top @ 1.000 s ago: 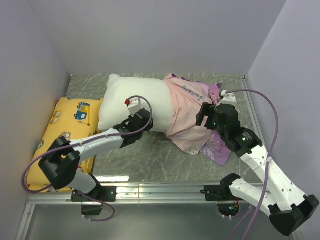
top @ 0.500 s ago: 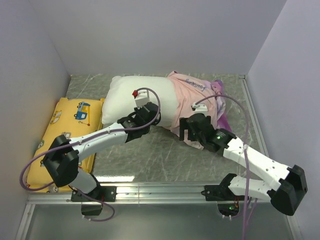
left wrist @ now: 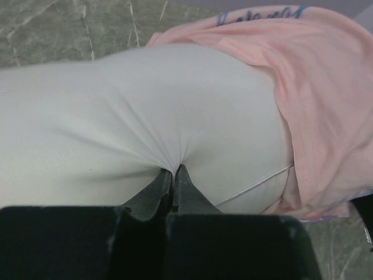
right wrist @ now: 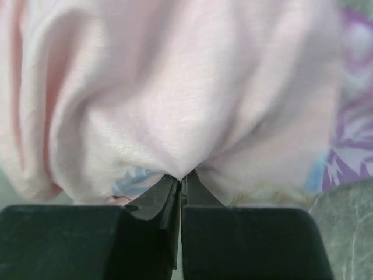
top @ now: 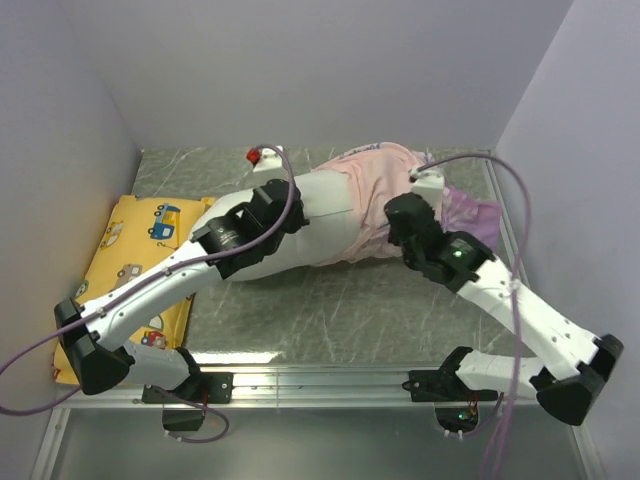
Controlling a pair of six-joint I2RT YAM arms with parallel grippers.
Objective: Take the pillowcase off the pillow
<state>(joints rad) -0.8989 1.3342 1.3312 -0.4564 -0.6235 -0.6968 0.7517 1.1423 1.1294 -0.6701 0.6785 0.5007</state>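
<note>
Overhead, the pillow point(top: 320, 215) lies across the back of the counter point(top: 330, 300), its left part bare and white. Its right end is inside the pillowcase point(top: 375, 180), which shows its pale pink inner side where it is turned back. A purple printed bunch trails toward the right wall.

Left fingers point(left wrist: 166, 181): pressed together on a small fold of the bare pillow skin, with creases running into the pinch. The grip sits just left of the pink hem and apart from it, so it takes pillow only, not cover. It probably serves as an anchor, so that a pull on the cover does not drag the whole bundle along.

Right fingers point(right wrist: 169, 189): closed on a gathered fold of the pink fabric, a trace of blue print showing at the pinch. Whether any stuffing is caught beneath that fold cannot be told.

With the two grips on opposite sides of the hem, drawing them apart should slide the cover off the right end. Roughly half the pillow appears uncovered.

A yellow cushion point(top: 140, 250) lies at the left wall, clear of both grips.
</note>
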